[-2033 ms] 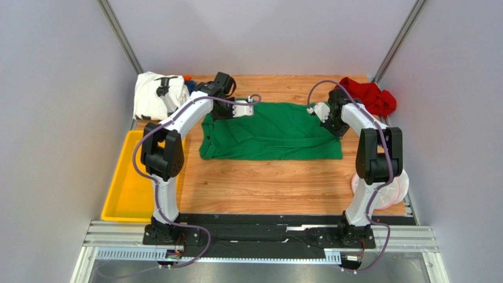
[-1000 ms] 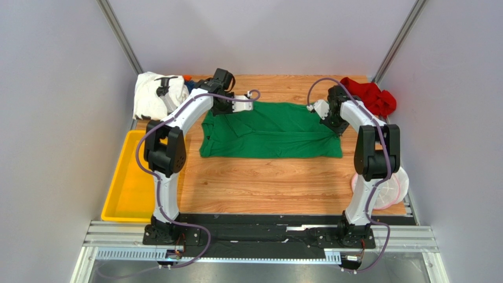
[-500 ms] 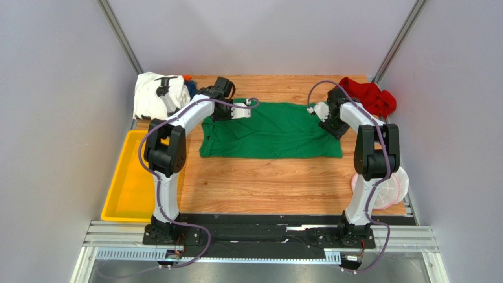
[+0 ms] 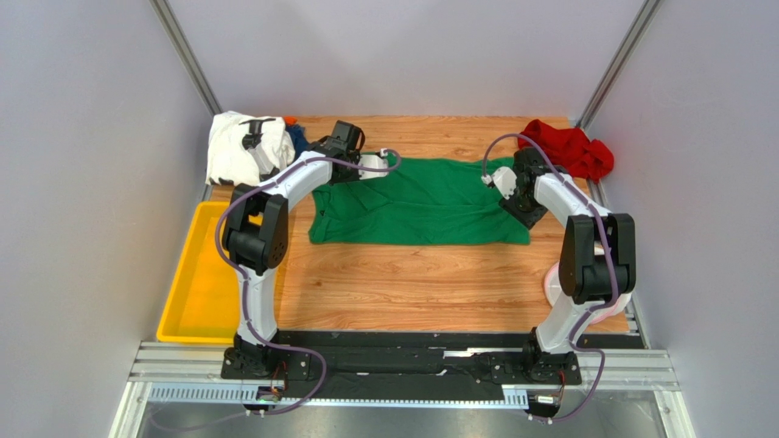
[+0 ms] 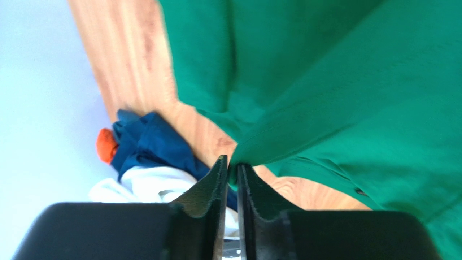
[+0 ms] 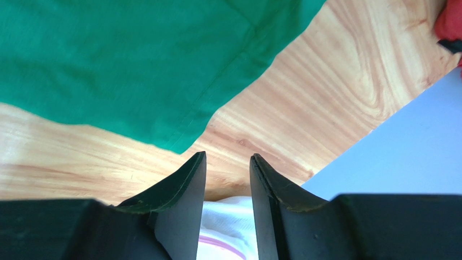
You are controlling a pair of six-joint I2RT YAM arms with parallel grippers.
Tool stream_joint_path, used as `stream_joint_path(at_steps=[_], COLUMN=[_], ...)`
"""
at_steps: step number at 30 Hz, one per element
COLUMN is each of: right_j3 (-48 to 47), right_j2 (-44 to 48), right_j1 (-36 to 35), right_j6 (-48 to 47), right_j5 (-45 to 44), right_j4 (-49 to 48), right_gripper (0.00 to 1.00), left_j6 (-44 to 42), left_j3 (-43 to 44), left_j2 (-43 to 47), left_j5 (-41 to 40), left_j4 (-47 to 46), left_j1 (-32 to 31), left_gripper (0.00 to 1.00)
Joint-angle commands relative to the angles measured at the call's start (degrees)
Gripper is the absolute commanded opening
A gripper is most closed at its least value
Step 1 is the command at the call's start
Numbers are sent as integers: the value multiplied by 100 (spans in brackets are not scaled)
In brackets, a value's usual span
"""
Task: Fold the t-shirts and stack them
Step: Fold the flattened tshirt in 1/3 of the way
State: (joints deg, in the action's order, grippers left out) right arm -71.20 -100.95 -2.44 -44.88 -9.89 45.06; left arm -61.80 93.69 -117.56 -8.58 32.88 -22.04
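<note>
The left hand (image 5: 232,161) is seen barely parted at eleven o'clock of the green t-shirt (image 4: 421,205), cloth drawn to its tips — whether it is grasped cannot be told. The shirt is spread on the counter (image 4: 439,283). At its four o'clock the right hand (image 6: 228,158) is released, empty. Flattening seems done — folding calls for a fresh hold on one edge.

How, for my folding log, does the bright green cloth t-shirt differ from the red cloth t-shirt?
The bright green cloth t-shirt lies spread out centrally; the red cloth t-shirt sits bunched at the far right corner. Green covers far more area than red. Both rest on the wooden table.
</note>
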Motion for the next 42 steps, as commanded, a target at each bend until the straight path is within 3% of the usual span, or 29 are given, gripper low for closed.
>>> stream_joint_path(at_steps=[1,4,8,11,18,22,29,42], right_j3=[290,422,493,511,546,581,581,862], right_j2=[426,541,629,673,708,682,717,805], right_j1=[-29,-20,-29,-64,-90,-99,-125,-117], right_j6=[173,208,261,287,349,375,410,393], right_j5=[14,31,84,101,163,154,154,180], right_j4=[-120,-120,-85,-85,-85,-85,-50,-199], right_gripper=[40,40,40,40,40,40,40,40], left_j6=[229,344,432,537,599,555,485,511], left_j3=[237,360,229,115,-333,-325,-176,325], left_j2=[102,5,75,294,1093,1121,744,-3], left_j5=[-302,-408,-548,-356,1408,1956,2071,2045], left_j4=[-616,-748,-1073,-881,314,1025,1185,1220], left_j1=[24,16,16,16,-46,-125,-502,-599], left_gripper=[29,45,53,53,53,53,52,51])
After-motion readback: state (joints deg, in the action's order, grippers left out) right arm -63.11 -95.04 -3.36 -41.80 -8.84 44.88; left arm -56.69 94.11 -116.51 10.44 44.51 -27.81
